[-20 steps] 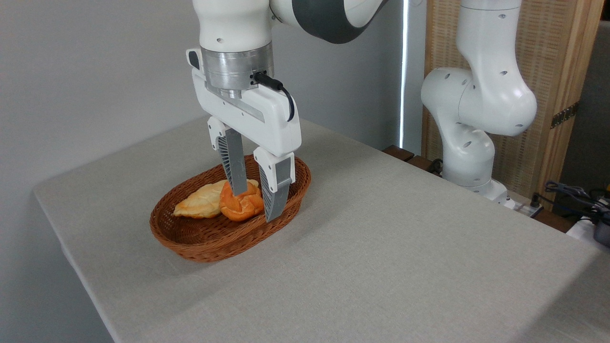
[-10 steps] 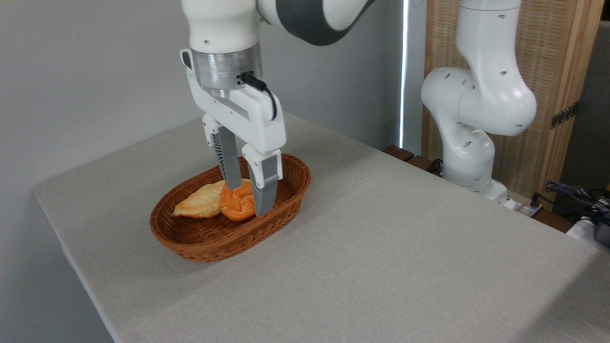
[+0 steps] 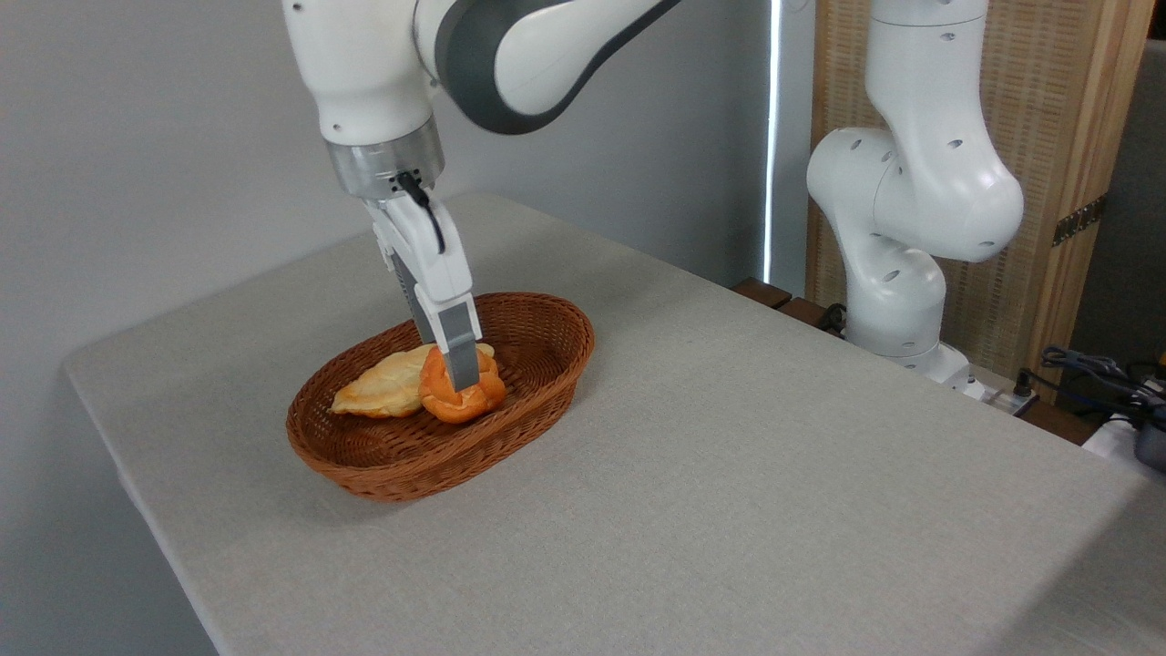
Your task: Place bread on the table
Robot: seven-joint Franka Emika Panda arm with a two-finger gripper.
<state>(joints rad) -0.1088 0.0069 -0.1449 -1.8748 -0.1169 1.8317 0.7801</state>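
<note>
Gripping bread inside basket rim

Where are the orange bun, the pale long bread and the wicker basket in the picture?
orange bun (image 3: 439, 394), fixed camera view, on its left side beside the finger.
pale long bread (image 3: 383, 383), fixed camera view, on its middle.
wicker basket (image 3: 401, 478), fixed camera view, on its front outer wall.

- We see a glossy white Franka Panda arm built of rounded, bulbous segments.
- We note a dark grey band curving across the upper link.
- We count small round screw recesses dotted over the white shells.
- We find a brushed silver metal ring at the wrist.
- We spot a short black cable looping from that ring down the white pincer body.
- We see ribbed grey fingers.
</note>
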